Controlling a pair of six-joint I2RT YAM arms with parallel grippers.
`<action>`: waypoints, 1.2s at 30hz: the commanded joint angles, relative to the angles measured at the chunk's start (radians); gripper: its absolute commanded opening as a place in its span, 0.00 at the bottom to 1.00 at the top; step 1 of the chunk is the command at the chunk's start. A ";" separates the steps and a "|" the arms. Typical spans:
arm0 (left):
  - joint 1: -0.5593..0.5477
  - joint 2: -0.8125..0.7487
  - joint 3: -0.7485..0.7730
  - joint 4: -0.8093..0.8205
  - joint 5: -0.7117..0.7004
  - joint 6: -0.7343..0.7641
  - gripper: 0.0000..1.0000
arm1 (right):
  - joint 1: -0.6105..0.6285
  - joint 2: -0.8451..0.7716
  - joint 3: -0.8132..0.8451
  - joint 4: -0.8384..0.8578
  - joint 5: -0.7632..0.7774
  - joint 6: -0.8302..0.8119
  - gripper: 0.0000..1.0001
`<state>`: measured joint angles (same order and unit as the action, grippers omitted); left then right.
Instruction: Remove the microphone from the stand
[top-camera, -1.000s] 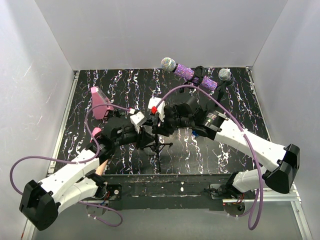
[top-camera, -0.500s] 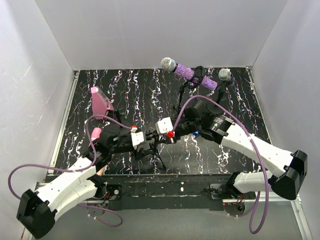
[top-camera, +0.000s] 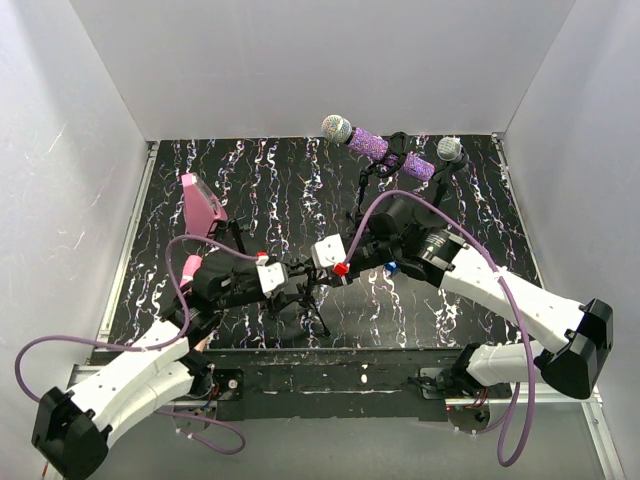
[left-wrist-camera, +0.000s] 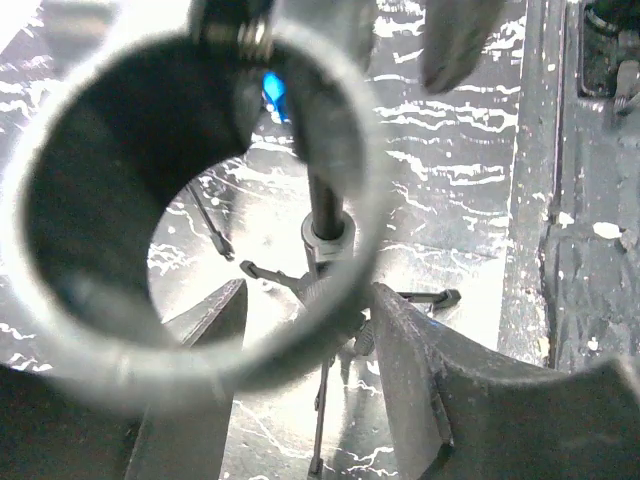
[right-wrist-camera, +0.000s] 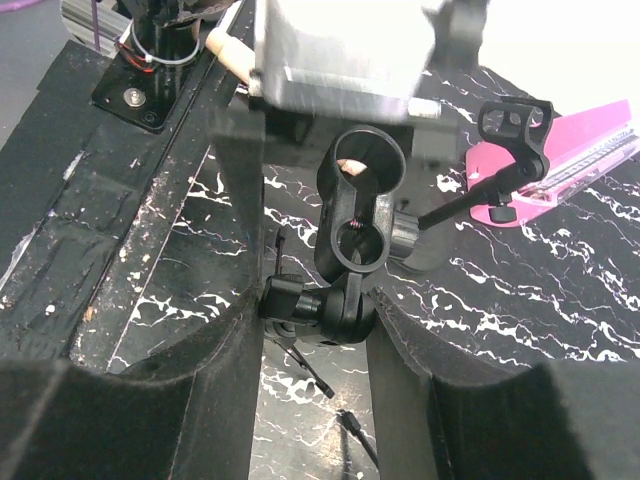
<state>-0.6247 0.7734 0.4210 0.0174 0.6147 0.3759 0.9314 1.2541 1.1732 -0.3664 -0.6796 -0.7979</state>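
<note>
— How many mics do you count?
— Two, both at the back of the black marbled table (top-camera: 250, 170). The first microphone (top-camera: 365, 142) has a purple glitter barrel and a silver mesh ball, the second microphone looks black below its silver mesh ball, and both sit up in the thin black rear stands (top-camera: 400, 152).
— And in the middle?
— One spindly tripod stand (top-camera: 318, 300), topped by a black plastic clip (right-wrist-camera: 358, 160), an open ring. The left gripper (left-wrist-camera: 308, 300) is about half open, astride the pole. The right gripper (right-wrist-camera: 318, 302) flanks the clip's joint; whether it's pinching, I can't tell. There's one pink wedge (top-camera: 200, 206), far left.
</note>
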 joint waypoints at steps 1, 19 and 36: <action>0.000 -0.088 0.013 -0.068 -0.033 -0.026 0.51 | -0.005 -0.001 -0.007 0.034 0.068 -0.023 0.28; 0.000 -0.029 0.042 -0.034 -0.001 -0.092 0.30 | -0.005 0.038 0.019 0.040 0.094 0.011 0.28; 0.000 0.020 0.059 -0.023 -0.039 -0.179 0.05 | -0.005 0.051 0.022 0.050 0.118 0.046 0.28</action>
<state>-0.6167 0.7647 0.4427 -0.0235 0.5880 0.1951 0.9295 1.2827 1.1763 -0.3225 -0.6312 -0.7242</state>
